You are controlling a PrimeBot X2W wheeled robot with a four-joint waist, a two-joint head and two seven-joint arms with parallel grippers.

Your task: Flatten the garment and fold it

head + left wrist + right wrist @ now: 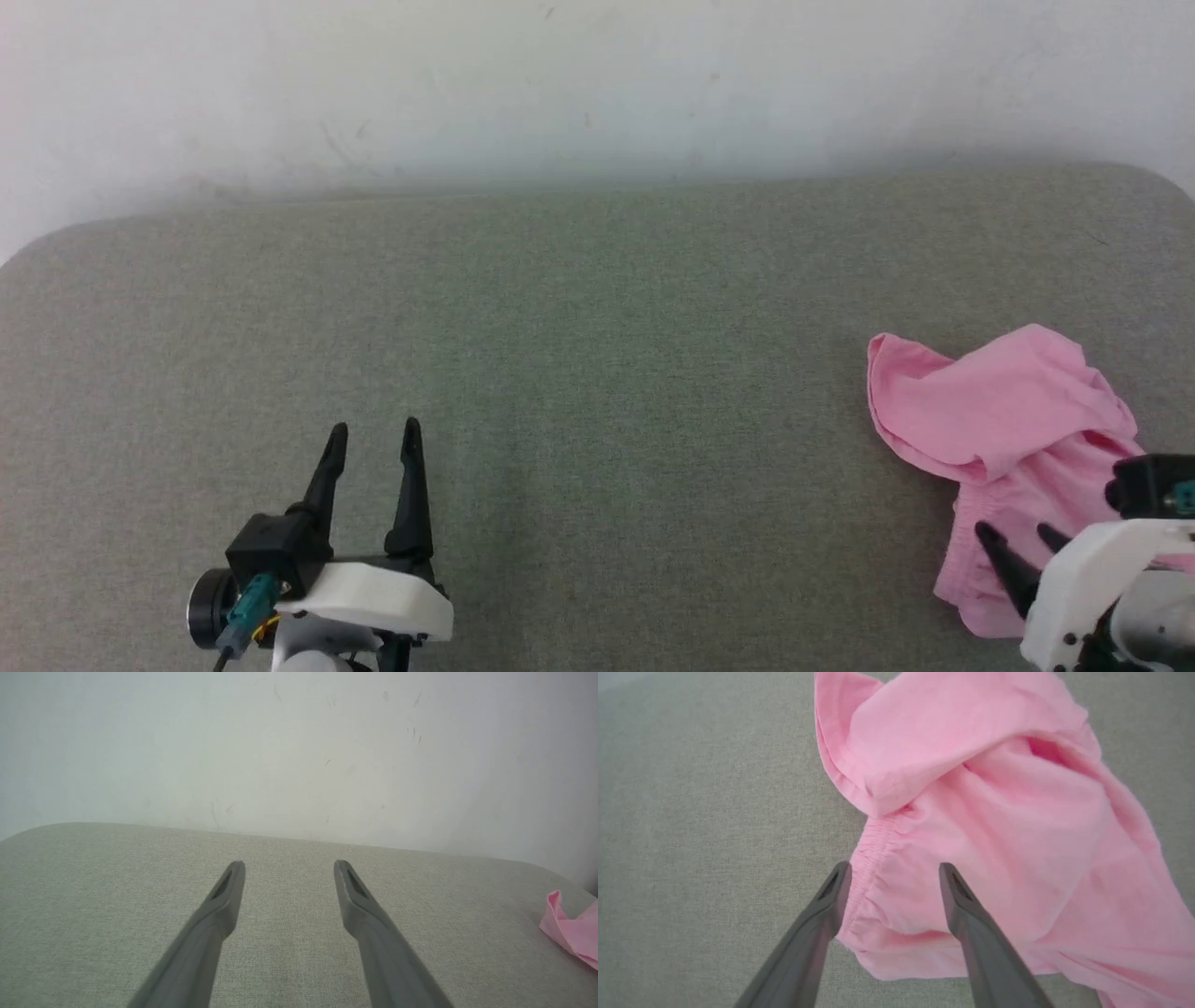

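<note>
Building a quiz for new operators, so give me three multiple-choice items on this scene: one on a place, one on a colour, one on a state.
1. Where on the surface does the garment lie?
A. left side
B. middle
C. right side

2. What colour is the garment?
A. white
B. pink
C. blue

3. How is the right hand?
A. open, at the garment's gathered edge
B. shut on the garment
C. shut and empty

Answers:
1 C: the head view shows it crumpled near the right edge.
2 B: it is pink in every view.
3 A: the right wrist view shows the fingers well apart at the gathered edge.
</note>
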